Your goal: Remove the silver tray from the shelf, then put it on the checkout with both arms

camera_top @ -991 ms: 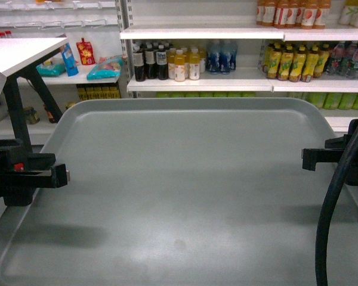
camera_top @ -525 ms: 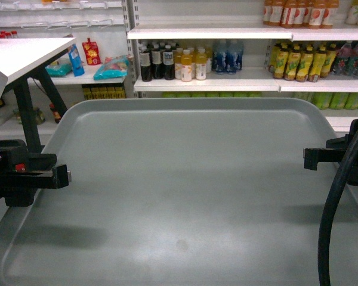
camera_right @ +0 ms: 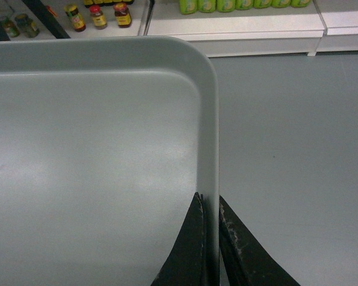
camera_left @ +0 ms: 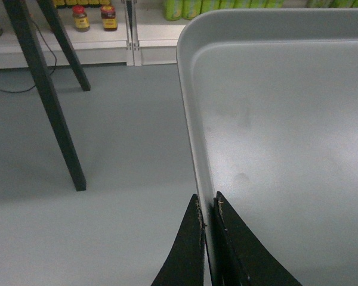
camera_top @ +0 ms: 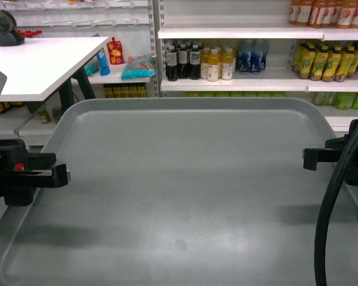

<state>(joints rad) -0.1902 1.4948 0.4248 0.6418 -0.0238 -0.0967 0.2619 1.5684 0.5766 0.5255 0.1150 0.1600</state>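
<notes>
The silver tray (camera_top: 185,190) is held level in the air between the two arms, filling the near and middle part of the head view, clear of the floor seen beneath it in both wrist views. The left end effector (camera_left: 207,208) is closed narrowly over the tray's left rim, one finger on each side of the lip. The right end effector (camera_right: 207,205) is clamped the same way on the right rim. Both arms reach inward from the sides at about the same height. The white desk (camera_top: 42,65) on black legs is seen at the far left, beyond the tray's far-left corner. Shelves of bottles (camera_top: 197,62) are lined along the far side.
</notes>
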